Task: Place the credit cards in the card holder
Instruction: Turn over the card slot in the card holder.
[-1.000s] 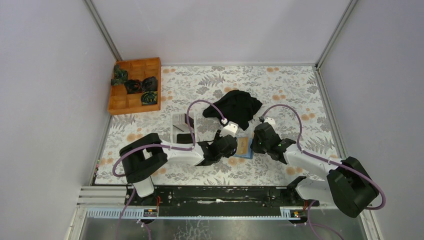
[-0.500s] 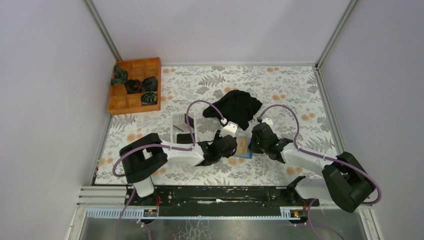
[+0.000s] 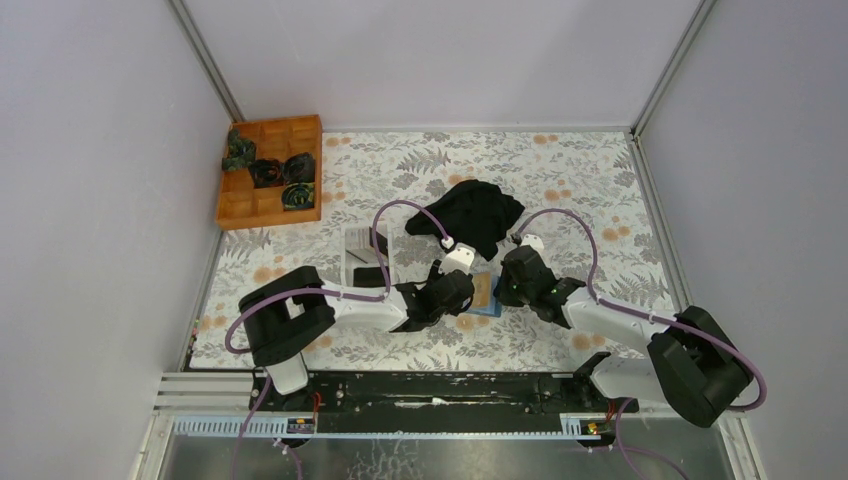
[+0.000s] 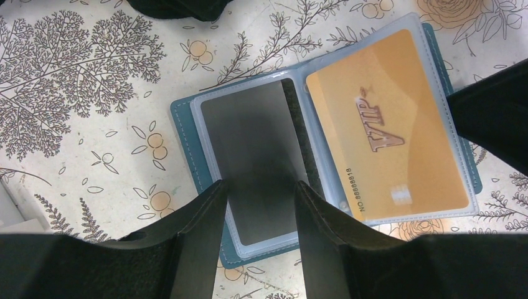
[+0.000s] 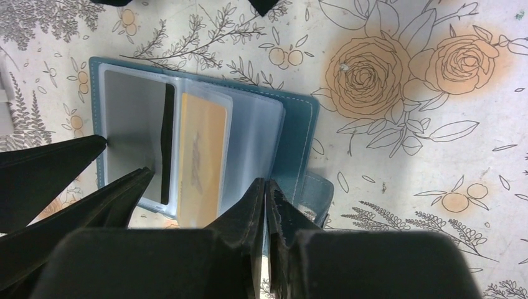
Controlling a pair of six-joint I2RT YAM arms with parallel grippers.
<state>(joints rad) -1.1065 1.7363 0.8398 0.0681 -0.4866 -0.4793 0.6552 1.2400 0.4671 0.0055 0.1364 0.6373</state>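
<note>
The card holder (image 4: 182, 124) is laid open on the table (image 3: 560, 170) at the centre of the overhead view, between both arms. A grey card (image 4: 249, 143) and a gold card (image 4: 386, 131) are seen in its clear sleeves. The left gripper (image 4: 259, 187) is spread apart over the grey card. The right gripper (image 5: 266, 184) is closed at the sleeve's edge; whether anything is pinched cannot be told.

The right gripper (image 3: 500, 287) has edged left, closer in over the card holder's (image 3: 484, 294) right edge. Its fingers (image 5: 240, 215) have drawn nearly together there. The right arm (image 3: 610, 322) behind it has swung slightly toward the holder too.
</note>
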